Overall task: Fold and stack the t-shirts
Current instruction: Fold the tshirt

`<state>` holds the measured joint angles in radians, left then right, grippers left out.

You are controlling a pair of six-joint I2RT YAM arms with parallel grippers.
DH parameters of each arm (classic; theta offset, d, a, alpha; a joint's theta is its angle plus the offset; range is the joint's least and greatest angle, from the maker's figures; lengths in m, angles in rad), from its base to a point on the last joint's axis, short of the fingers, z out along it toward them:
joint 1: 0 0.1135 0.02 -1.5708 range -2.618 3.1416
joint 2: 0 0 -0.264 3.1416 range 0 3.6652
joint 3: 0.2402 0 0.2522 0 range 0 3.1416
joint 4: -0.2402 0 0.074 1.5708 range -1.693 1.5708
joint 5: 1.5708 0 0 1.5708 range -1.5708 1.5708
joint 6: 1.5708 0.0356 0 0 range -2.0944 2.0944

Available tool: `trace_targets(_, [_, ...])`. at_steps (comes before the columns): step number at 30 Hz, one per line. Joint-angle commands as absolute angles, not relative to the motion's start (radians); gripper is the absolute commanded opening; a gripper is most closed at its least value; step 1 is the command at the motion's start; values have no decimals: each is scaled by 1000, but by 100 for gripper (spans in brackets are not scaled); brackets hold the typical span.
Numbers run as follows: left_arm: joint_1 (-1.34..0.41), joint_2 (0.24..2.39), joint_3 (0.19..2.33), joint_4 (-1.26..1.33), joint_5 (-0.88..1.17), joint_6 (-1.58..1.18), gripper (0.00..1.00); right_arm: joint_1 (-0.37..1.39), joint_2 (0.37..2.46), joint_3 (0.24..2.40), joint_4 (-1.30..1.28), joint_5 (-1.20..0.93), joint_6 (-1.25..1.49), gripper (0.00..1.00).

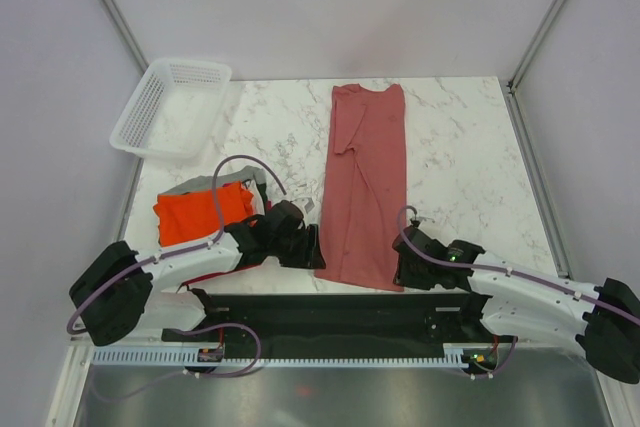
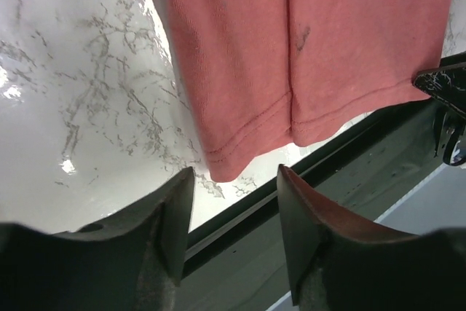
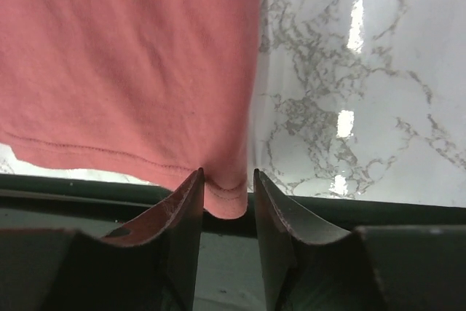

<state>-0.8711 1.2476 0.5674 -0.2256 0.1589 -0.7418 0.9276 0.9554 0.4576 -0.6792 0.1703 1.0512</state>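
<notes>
Both spread: right claw straddles one near hem corner of the dusty pink-red cloth t-shirt on the white marble counter, left claw just short of the other, apparently readying a fold.

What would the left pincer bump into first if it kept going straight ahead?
Most likely the shirt: its bottom corner lies just in front of the open left pincer, lined up with the gap. It lies flat on the table, and the pincer's height is hard to judge.
</notes>
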Motion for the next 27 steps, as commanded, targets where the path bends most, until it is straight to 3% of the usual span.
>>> trace_targets(1, [-876,1270,563,-178,206,-775,52,930,937,440,-629,127,1078,39])
trace_targets(2, [-877,1273,563,-178,207,-775,50,930,937,434,-623,126,1077,39])
trace_targets(5, [-879,1287,560,-173,209,-775,45,931,937,430,-620,124,1072,26])
trace_targets(8, [-882,1293,554,-172,209,-776,43,931,937,426,-621,130,1065,0])
trace_targets(27, [-908,1354,563,-149,189,-793,41,930,925,417,-637,155,1040,0])
